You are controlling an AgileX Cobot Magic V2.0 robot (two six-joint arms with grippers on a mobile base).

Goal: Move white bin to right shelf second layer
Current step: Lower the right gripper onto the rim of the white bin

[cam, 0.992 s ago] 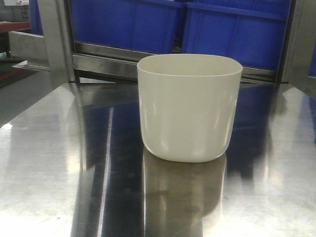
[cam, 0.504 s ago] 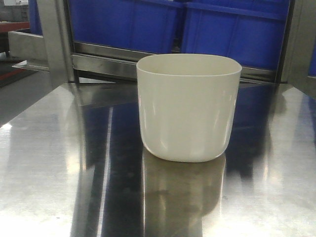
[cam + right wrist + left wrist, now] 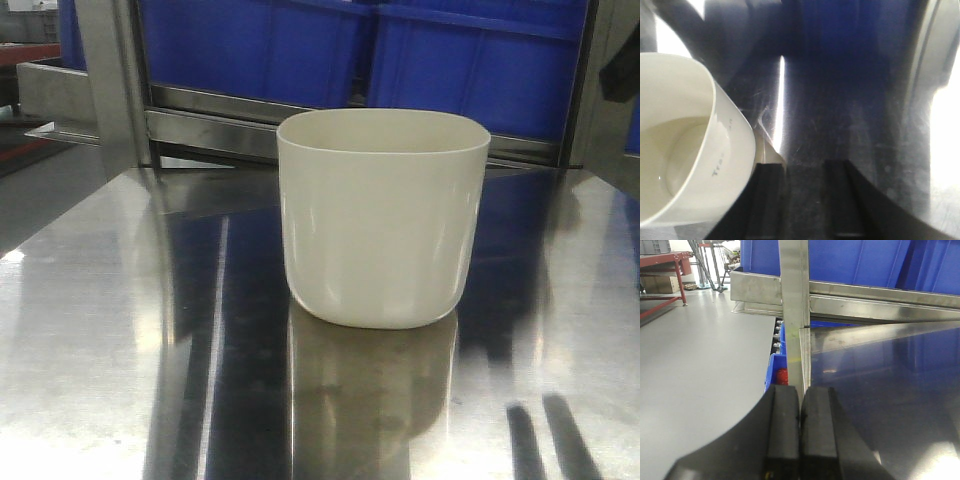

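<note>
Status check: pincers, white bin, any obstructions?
Left pincer shut, empty. Right pincer open, beside white bin, not gripping. Bin upright on steel tabletop. Blue crates behind it; nothing between pincer and bin.

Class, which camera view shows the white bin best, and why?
The front view: the whole bin stands upright on the steel table, rim to base. The right wrist view catches only part of its rim and inside, at the left. The left wrist view shows none of it.

Shiny steel tabletop (image 3: pixel 100 350), blue crates (image 3: pixel 480 60) behind, grey floor (image 3: pixel 705 350), red workbench (image 3: pixel 665 260).
</note>
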